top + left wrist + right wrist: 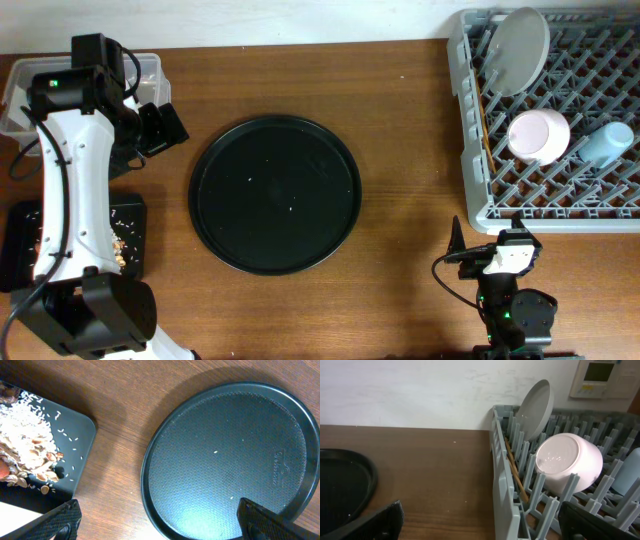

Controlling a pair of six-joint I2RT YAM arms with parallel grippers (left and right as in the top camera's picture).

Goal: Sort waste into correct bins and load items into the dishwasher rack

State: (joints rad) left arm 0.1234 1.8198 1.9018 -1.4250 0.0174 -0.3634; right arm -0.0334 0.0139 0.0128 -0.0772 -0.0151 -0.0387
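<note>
The grey dishwasher rack point(470, 150) stands at the right and holds an upright white plate point(522, 48), a bowl point(538, 135) on its side, a light-blue cup point(607, 143) and chopsticks point(484, 120). In the right wrist view, the plate point(536, 402), bowl point(567, 462) and chopsticks point(516, 472) sit behind the rack wall point(501, 475). Rice-like scraps point(25, 455) lie in the flat black tray point(135, 215). The clear box point(150, 70) is partly behind my left arm. My left gripper point(160, 525) hangs open and empty over the round tray's edge. My right gripper point(485, 527) is open and empty near the rack's front corner.
A large round black tray point(275, 193) lies mid-table with a few stray grains on it, and its rim point(367, 480) shows at the left of the right wrist view. Bare wood lies between it and the rack. A white wall stands behind the rack.
</note>
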